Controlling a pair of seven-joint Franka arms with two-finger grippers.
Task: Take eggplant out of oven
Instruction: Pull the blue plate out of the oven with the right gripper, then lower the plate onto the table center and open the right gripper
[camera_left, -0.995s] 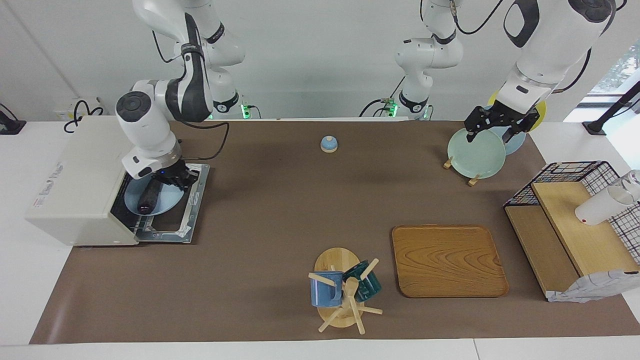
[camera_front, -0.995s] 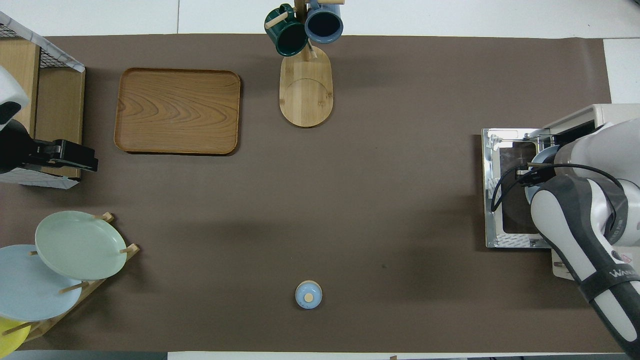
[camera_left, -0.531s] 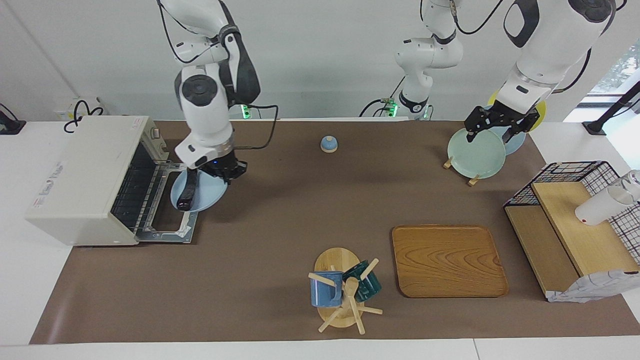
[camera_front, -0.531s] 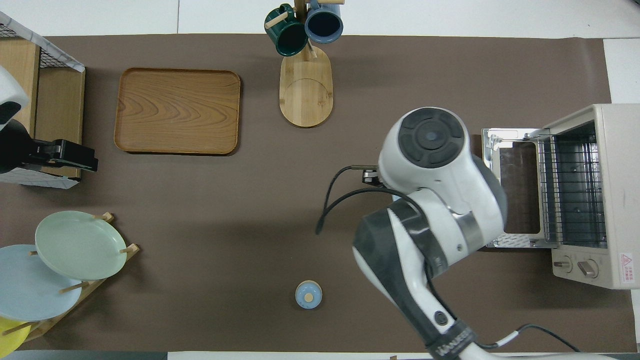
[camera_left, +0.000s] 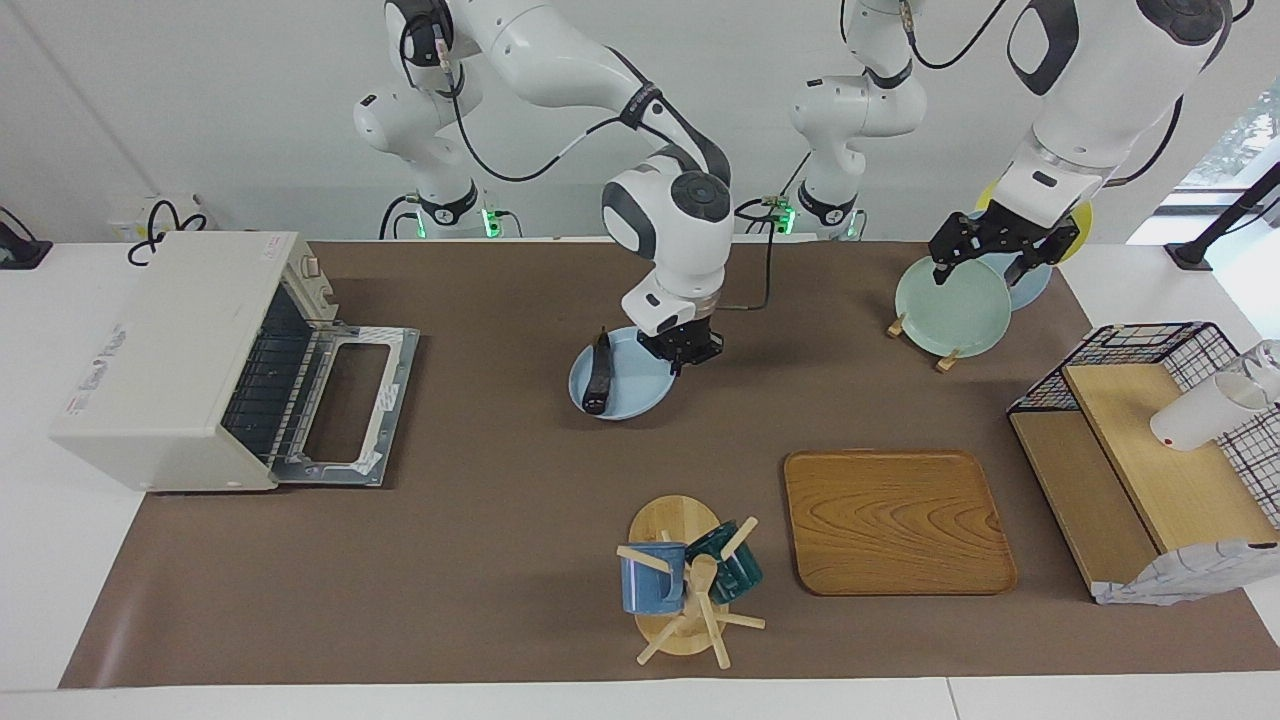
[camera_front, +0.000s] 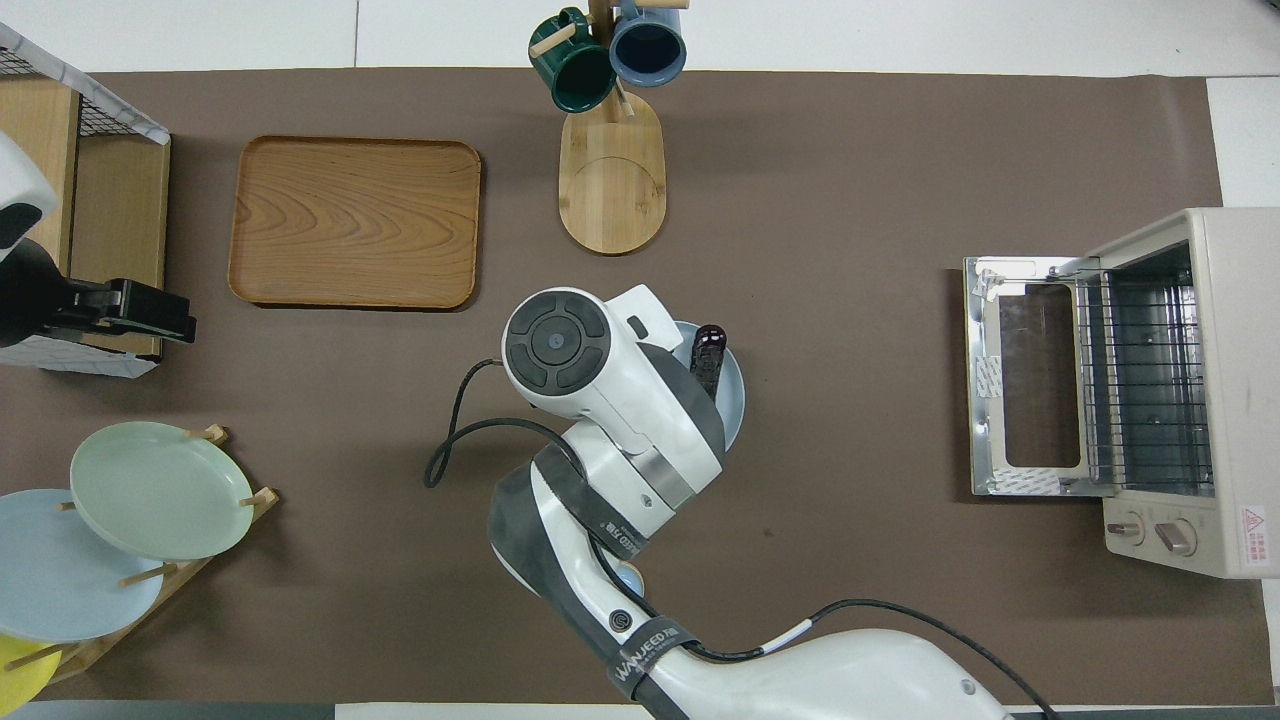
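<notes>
The right end effector (camera_left: 686, 352), clamped on the blue plate (camera_left: 622, 390) carrying the eggplant (camera_left: 600, 373), has moved from the oven (camera_left: 180, 355) to mid-surface; the left end effector (camera_left: 992, 252) waits open.

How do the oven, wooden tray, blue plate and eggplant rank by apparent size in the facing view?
1. oven, with its door folded down
2. wooden tray
3. blue plate, held at its rim by the right gripper
4. eggplant, lying on that plate

The gaps look clear; none is a near tie.
</notes>
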